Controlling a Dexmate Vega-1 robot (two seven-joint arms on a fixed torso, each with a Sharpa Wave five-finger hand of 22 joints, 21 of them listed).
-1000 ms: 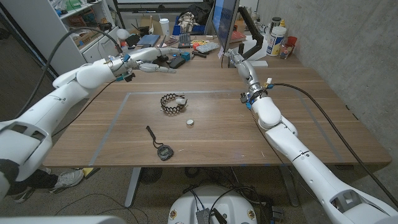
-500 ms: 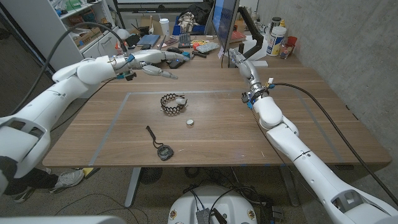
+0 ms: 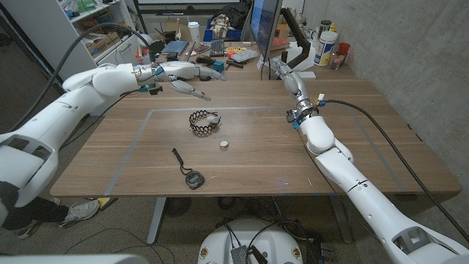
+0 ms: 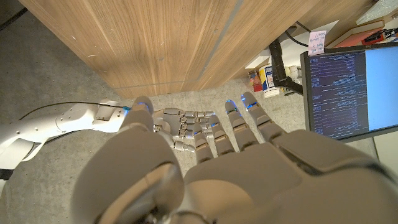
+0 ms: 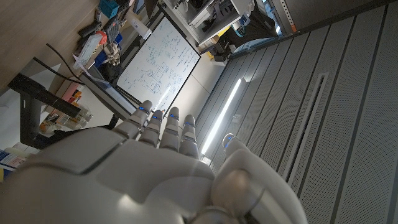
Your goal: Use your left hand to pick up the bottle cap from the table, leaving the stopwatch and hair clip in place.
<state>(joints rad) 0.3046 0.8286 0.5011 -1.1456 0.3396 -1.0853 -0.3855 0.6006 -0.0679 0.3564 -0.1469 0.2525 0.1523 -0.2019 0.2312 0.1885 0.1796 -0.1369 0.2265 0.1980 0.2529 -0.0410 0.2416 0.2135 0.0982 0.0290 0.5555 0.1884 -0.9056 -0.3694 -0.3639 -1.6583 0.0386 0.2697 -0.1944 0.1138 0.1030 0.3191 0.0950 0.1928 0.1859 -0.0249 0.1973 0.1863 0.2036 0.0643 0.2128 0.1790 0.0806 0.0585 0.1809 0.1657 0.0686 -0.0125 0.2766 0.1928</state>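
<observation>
Wooden surface [image 3: 308, 158] is being left untouched, the bottle cap [image 3: 224, 144] not yet being reached by the empty, spread-fingered left hand [image 3: 187, 78].

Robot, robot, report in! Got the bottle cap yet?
Left hand open, above table's far side. Right hand open. Bottle cap untouched, nothing blocking.

The left hand [image 3: 187, 77] hangs above the far left of the table [image 3: 352, 139], fingers spread and holding nothing. Between it and the bottle cap [image 3: 224, 144] lies the hair clip [image 3: 204, 121], directly on the line; bare wood is open to the right of the clip. The stopwatch [image 3: 193, 178] lies near and left of the cap, apart from it. Far-edge clutter and a monitor [image 3: 265, 26] crowd the back. The right hand [image 3: 281, 68] stands at the far right, well apart.
</observation>
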